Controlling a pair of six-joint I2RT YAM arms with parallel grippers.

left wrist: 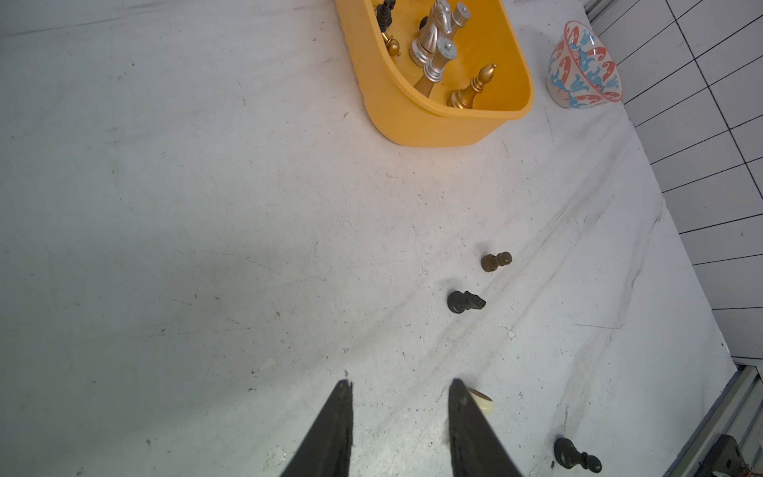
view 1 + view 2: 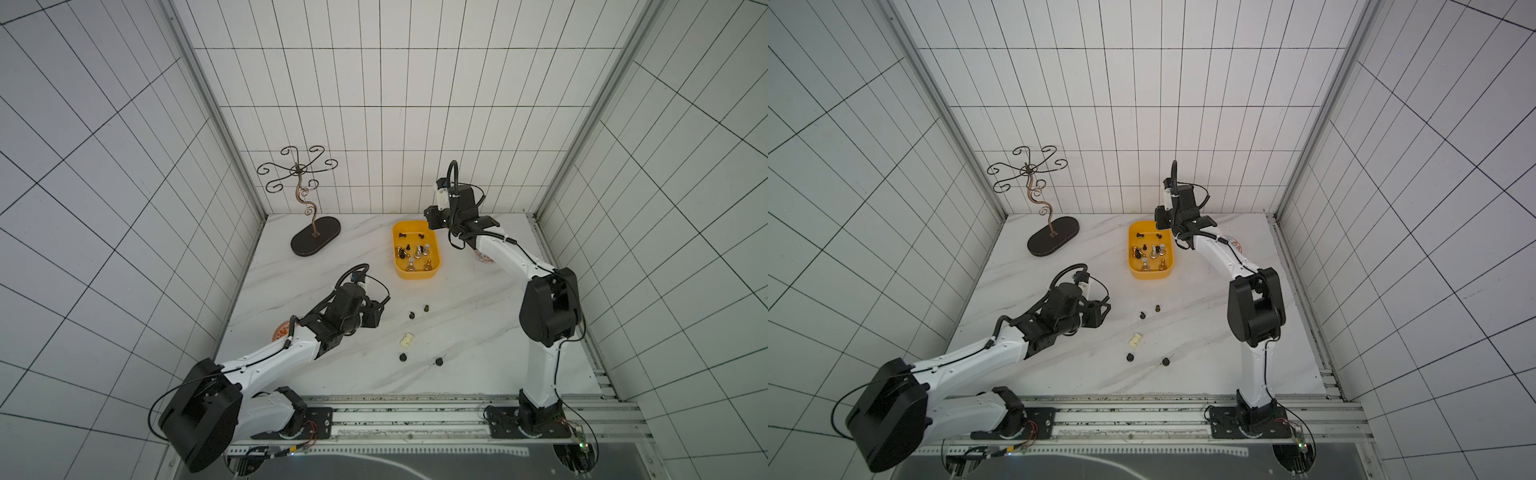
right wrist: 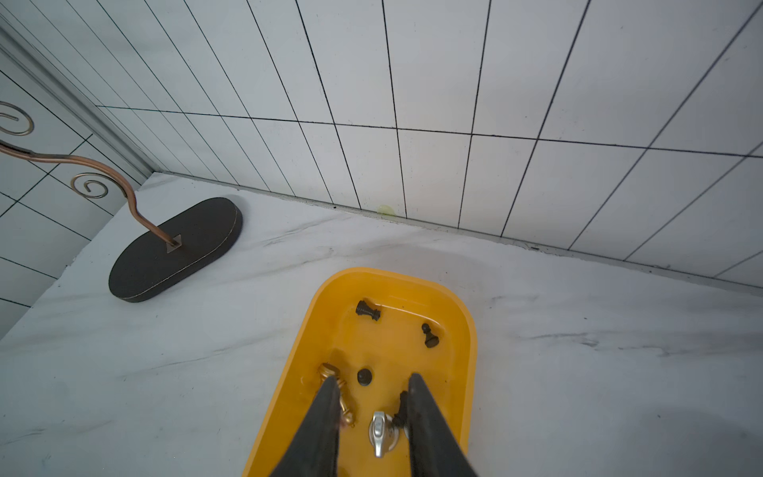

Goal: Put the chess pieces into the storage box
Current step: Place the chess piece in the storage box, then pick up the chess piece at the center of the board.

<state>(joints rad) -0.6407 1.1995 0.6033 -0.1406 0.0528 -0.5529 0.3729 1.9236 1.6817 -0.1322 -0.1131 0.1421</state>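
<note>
The yellow storage box (image 2: 415, 275) (image 2: 1150, 274) stands at the back middle of the table and holds several silver, gold and black chess pieces (image 2: 417, 251). On the table in front of it lie a brown pawn (image 2: 426, 308) (image 1: 495, 262), a black knight (image 2: 412, 315) (image 1: 464, 302), a cream piece (image 2: 407, 340) and two black pieces (image 2: 402, 357) (image 2: 439, 361). My left gripper (image 1: 400, 384) (image 2: 376, 318) is open and empty just left of the loose pieces; the cream piece (image 1: 484, 401) peeks out beside one finger. My right gripper (image 3: 372, 378) (image 2: 430, 218) hangs open over the box (image 3: 466, 330).
A metal scroll stand on a dark oval base (image 2: 316, 241) (image 3: 173, 252) occupies the back left. A red-and-blue patterned bowl (image 1: 584, 66) sits right of the box, mostly under the right arm. The tiled back wall rises just behind the box.
</note>
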